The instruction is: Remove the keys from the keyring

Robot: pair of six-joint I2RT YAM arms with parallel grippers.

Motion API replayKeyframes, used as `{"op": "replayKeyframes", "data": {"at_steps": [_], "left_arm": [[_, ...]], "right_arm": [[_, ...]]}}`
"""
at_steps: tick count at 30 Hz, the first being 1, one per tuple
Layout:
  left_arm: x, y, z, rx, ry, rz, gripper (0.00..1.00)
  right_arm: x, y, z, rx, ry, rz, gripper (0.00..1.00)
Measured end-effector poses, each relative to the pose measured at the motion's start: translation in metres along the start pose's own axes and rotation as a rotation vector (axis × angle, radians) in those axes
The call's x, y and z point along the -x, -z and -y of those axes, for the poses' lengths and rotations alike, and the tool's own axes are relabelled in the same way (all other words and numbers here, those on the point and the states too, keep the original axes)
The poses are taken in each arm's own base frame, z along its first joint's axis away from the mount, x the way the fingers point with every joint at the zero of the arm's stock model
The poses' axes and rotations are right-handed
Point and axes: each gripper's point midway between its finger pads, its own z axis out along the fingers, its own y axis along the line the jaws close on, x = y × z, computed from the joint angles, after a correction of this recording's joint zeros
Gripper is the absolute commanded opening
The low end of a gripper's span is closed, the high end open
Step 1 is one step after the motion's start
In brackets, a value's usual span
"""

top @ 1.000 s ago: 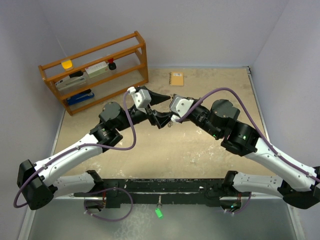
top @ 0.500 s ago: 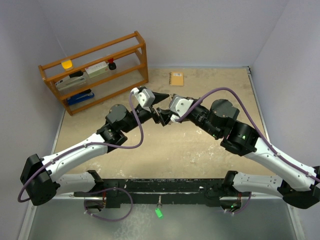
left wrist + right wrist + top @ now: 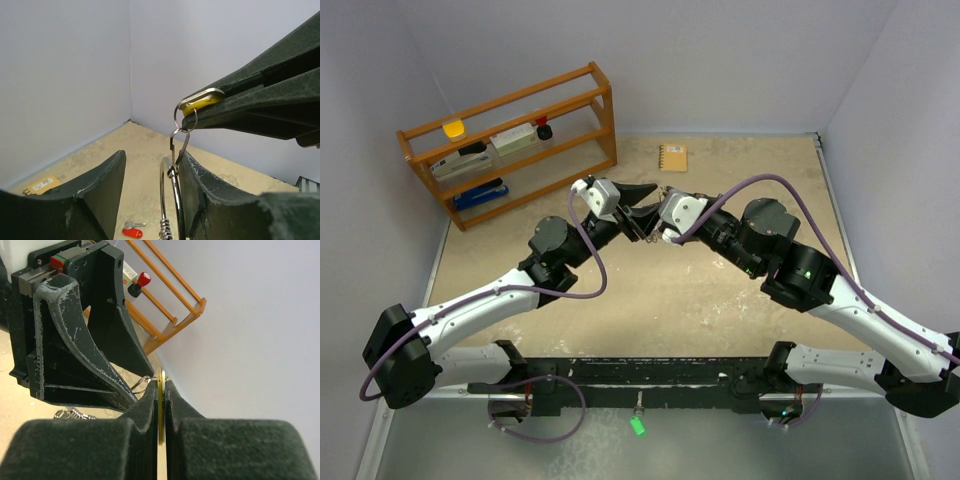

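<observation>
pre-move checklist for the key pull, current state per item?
1. Right tool clamped on the yellow key: ok.
2. Left tool gripping the keyring: not ok. Its jaws stand apart, and the ring sits between them, close against one finger.
3. Yellow key free of the keyring: not ok, a small link joins them.
4. Red key off the ring: ok, it lies apart on the table.
5. Anything else left on the keyring: cannot tell, its lower part is cut off in the left wrist view.
</observation>
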Motion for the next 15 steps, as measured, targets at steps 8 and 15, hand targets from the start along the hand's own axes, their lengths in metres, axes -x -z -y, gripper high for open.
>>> {"op": "replayKeyframes", "data": {"at_steps": [8, 15], "left_arm": [[0.0054, -0.0002, 0.0026, -0.009, -0.001, 0.029, 0.27], [0.0017, 0.0019, 0.0044, -0.014, 0.0, 0.03, 0.25]], "right_arm": [[0.0006, -0.0001, 0.0005, -0.002, -0.001, 0.002, 0.0], [0.0008, -0.0001, 0.0006, -0.002, -0.001, 0.003, 0.0]]}}
